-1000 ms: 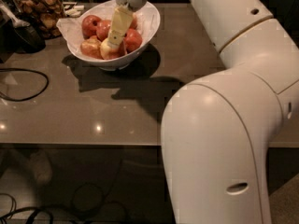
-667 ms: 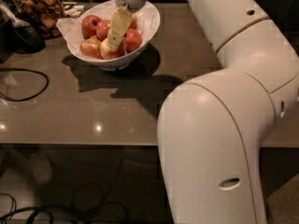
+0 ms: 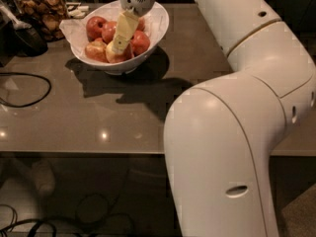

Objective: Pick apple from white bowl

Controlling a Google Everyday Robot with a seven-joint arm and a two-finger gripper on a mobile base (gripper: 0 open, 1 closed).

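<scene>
Since the earlier frames, only the bulky white arm link (image 3: 227, 147) in the foreground is seen to have swung slightly leftward. The gripper (image 3: 117, 47) is found in the same spot, lowered steeply into the large glossy white oval bowl (image 3: 123, 67). Its pale yellow tip is set against the round, pale yellow apple with a pink blush (image 3: 120, 57), which lies at the front of the pile, touching deeper red apples (image 3: 97, 26). Whether the gripper is spread or already closed on the fruit cannot be told, as one side hides the other. The steep approach is probably chosen so that the flared rim is cleared and the neighbouring fruit is left undisturbed. The bowl is placed on the smooth grey-brown tabletop (image 3: 98, 117), near a glass jar of snacks (image 3: 42, 11) and a black cable (image 3: 24, 90). The step is judged to be the grasp; the lift is not yet made.
</scene>
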